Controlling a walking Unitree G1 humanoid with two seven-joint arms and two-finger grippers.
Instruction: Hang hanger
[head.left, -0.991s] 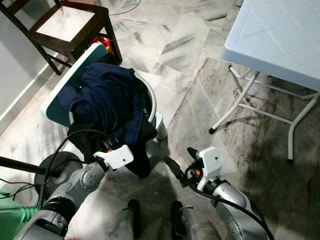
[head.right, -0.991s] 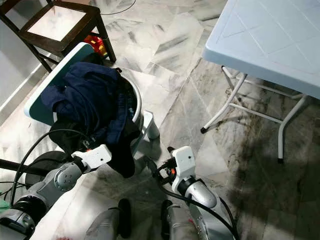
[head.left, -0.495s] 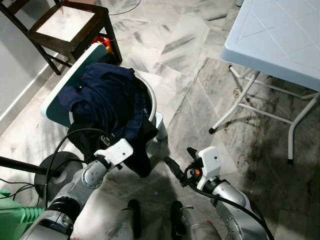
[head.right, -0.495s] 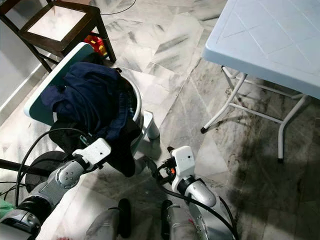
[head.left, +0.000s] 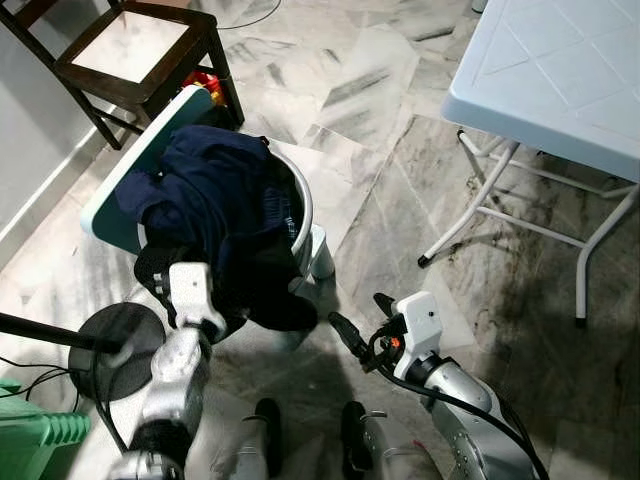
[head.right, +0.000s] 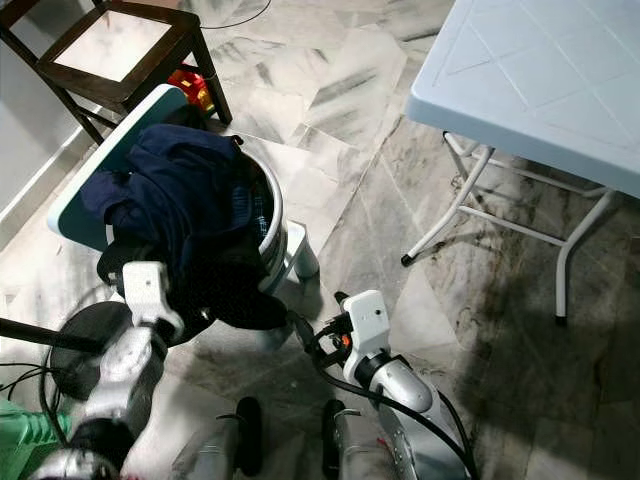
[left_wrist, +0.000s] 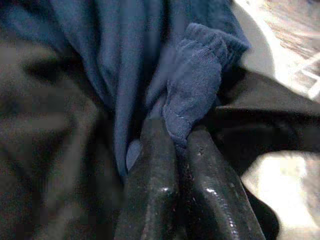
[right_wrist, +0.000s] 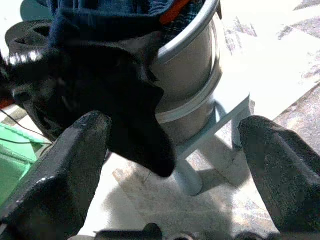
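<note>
Marble floor (head.left: 380, 150); clothes basket (head.left: 300, 215) lies at 11 o'clock. Left gripper (left_wrist: 172, 145) pinched on navy garment (left_wrist: 195, 85); right gripper (head.left: 358, 322) spread, farther off.

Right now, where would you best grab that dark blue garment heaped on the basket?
By a raised fold or cuff near the top of the blue garment, coming from above on the robot's side. The left gripper already pinches such a ribbed edge; it lies loose over the basket.

Left arm is raised forward, left pincer (left_wrist: 172, 135) clamped shut on blue cloth (left_wrist: 195, 85) (fingers pressed together). Right pincer (head.left: 358, 322) is held low, fingers spread wide.
</note>
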